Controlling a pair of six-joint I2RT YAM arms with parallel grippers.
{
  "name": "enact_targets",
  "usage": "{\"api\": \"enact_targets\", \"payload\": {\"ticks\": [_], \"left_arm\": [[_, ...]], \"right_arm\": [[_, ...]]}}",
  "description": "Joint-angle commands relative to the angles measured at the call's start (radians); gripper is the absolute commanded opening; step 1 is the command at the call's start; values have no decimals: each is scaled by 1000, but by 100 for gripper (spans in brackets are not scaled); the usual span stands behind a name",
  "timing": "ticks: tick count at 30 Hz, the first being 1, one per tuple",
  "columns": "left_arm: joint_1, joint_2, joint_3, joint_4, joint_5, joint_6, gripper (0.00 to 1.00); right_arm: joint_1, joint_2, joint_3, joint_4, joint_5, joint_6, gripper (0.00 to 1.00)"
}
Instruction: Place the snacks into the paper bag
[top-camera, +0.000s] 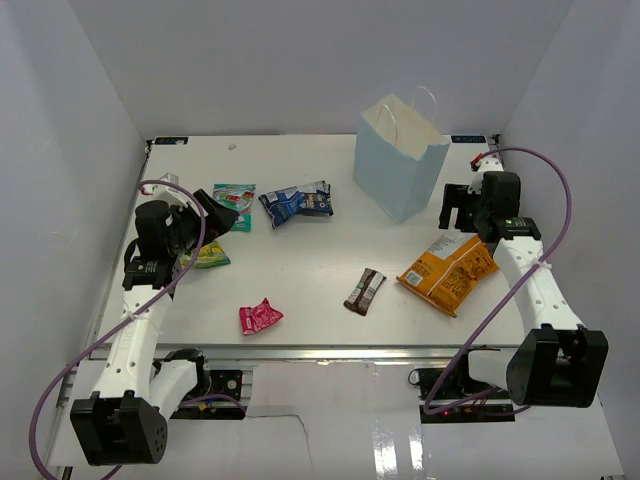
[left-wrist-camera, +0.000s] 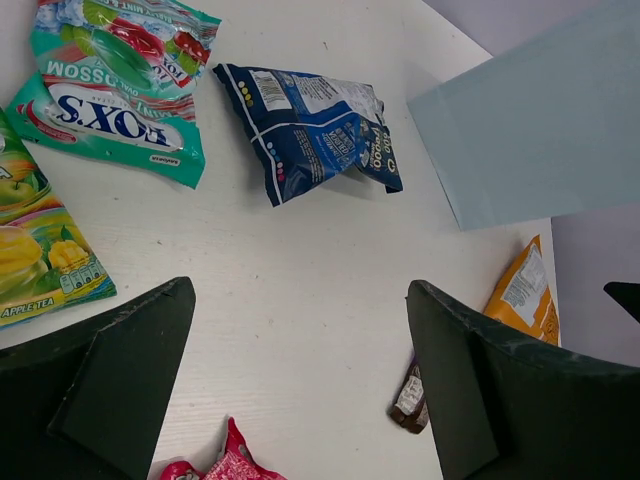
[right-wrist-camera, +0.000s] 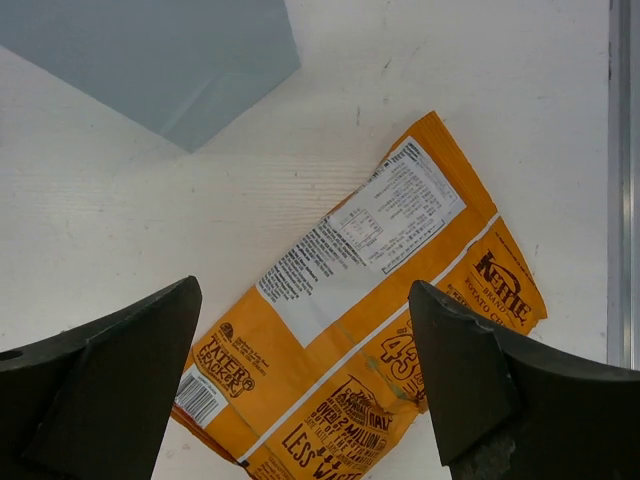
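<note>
The left tool (left-wrist-camera: 300, 300) is hanging open over the white worktop (top-camera: 300, 260), its two dark fingers spread wide and gripping nothing. Just ahead of it the blue-white pack (left-wrist-camera: 310, 130) is lying crumpled, with the teal-green-red pouch (left-wrist-camera: 110, 100) beside that pack and the yellow-green packet (left-wrist-camera: 35, 260) lying flat close to the finger at the left of the wrist view. The small pink packet (top-camera: 260, 316) is lying behind that tool, nearer the arm bases, and the dark brown bar (top-camera: 365, 290) is resting out past its other finger, between the two arms. The right tool (right-wrist-camera: 300, 300) is also standing open and gripping nothing, hovering directly above the large orange chip bag (right-wrist-camera: 370, 330), which is lying label side up between and below its parted fingers. The light-blue paper bag (top-camera: 400, 160) is standing upright just ahead of the right tool, its white cord handles raised and its mouth open. All the snacks in view are lying outside it on the worktop.
</note>
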Motion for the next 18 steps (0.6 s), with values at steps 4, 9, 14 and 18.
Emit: {"api": "enact_targets", "payload": {"ticks": [4,9,14,18], "left_arm": [[-5,-18,10,1,6,7,98],[-5,-21,12,-18,21,-4,98],[-5,-33,21,-62,28,-25,98],[-5,-33,56,-134,15,-42,98]], "right_arm": [[-1,-25,77,-36,-363,-249,90],[77,2,160,-346,-810,-786,90],[348,47,168,-408,-743,-998,90],[527,151,186,-229,-507,-967,90]]}}
